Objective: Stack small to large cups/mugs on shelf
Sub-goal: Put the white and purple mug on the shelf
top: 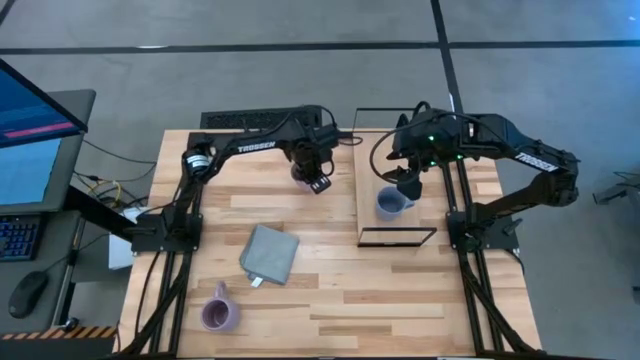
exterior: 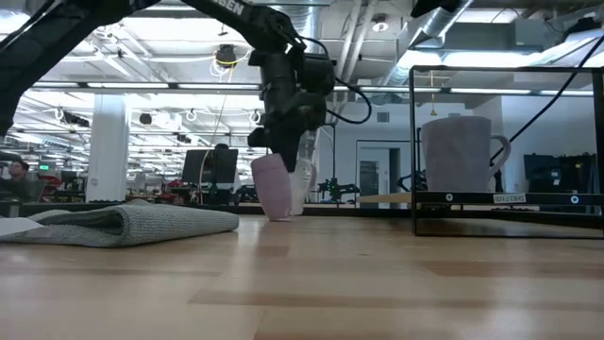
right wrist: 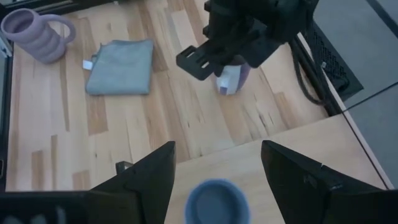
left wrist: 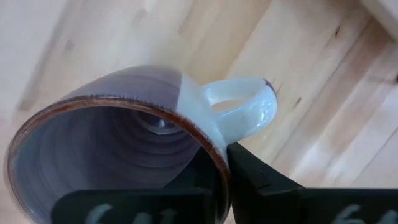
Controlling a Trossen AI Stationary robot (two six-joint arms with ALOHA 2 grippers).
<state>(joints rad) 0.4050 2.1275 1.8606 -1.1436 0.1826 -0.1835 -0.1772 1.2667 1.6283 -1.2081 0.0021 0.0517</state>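
A small purple mug (left wrist: 118, 149) is held by the left gripper (top: 312, 180), fingers (left wrist: 261, 186) pinched on the rim beside the handle, tilted, low over the table (top: 400, 290) near the far edge. The blue mug (top: 391, 203) sits on the shelf (top: 368, 170); right gripper (top: 408, 187) hovers above it, fingers spread wide, empty. The larger purple mug (top: 219, 310) lies at the near edge, beside the cloth (top: 268, 253).

Risks: rim-only grip is thin, so slip or swing is likely in transit. Arms are close; collision poss. over the shelf.

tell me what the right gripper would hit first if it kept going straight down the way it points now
Most likely the blue mug on the shelf: it sits just below the right gripper, between its open jaws. Depth is unclear.
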